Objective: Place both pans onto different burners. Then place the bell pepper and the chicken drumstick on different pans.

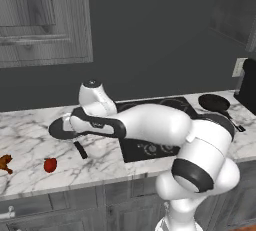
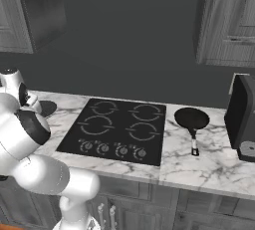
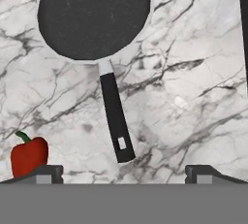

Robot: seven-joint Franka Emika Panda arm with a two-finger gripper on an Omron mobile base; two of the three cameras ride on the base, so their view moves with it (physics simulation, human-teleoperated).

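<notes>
Step in hand: lining up on the first pan, nothing moved yet.

I have the pincer [image 3: 124, 172] spread fully wide and empty, hovering over the marble counter [image 3: 193, 72]. In the hand view the pale-rimmed pan [image 3: 92, 14] lies at 12 o'clock, its handle [image 3: 115, 119] running back toward me and ending between the fingertips; the pepper [image 3: 28, 154] sits at 8 o'clock. The drumstick [image 1: 5, 162] lies further left. The second pan [image 2: 191, 119] rests right of the cooktop [image 2: 117, 129], whose burners are bare. Next, I judge: descend, centre on the handle, close.
</notes>
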